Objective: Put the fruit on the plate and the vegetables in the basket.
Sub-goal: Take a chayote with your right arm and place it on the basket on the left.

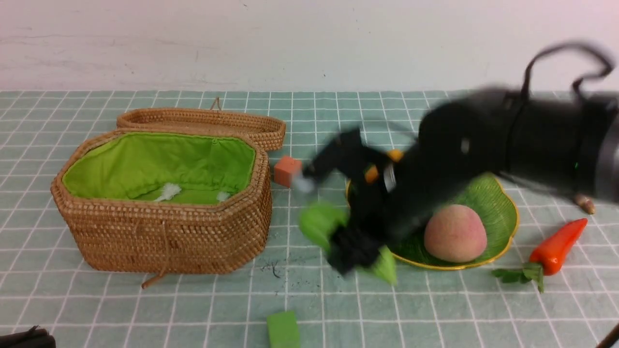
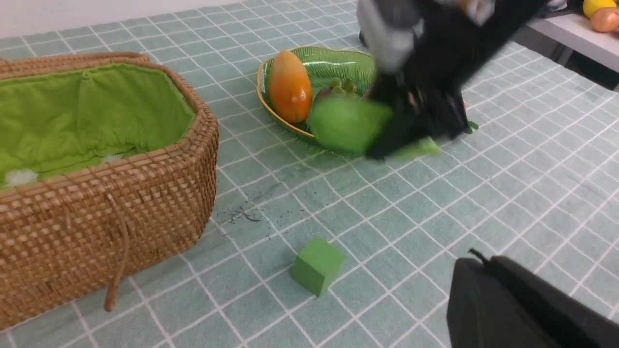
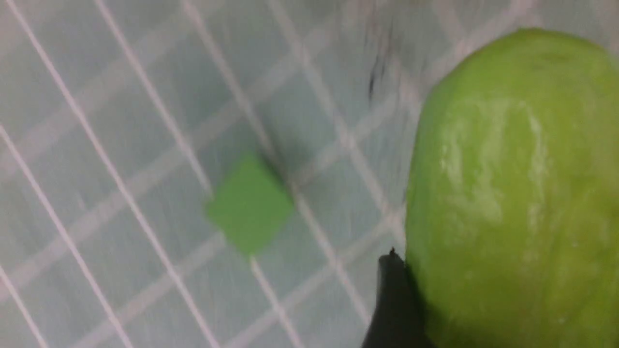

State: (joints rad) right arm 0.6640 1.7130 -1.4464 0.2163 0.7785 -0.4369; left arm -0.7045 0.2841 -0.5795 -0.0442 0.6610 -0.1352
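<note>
Gourd (image 1: 319,224), grasped in right gripper (image 1: 355,247) beside basket (image 1: 164,241): to be carried high over it, then released inside. Left gripper (image 2: 488,278) clenched.

We saw a plain off-white wall (image 1: 309,43) behind the surface (image 1: 435,309), with a few faint scuffs on it. A pale teal cloth (image 1: 121,309) with a white grid covered the surface and carried some dark smudges (image 1: 273,268). The light was soft and even. In the left wrist view, a second pale table (image 2: 575,34) stood beyond the cloth's far corner.
</note>
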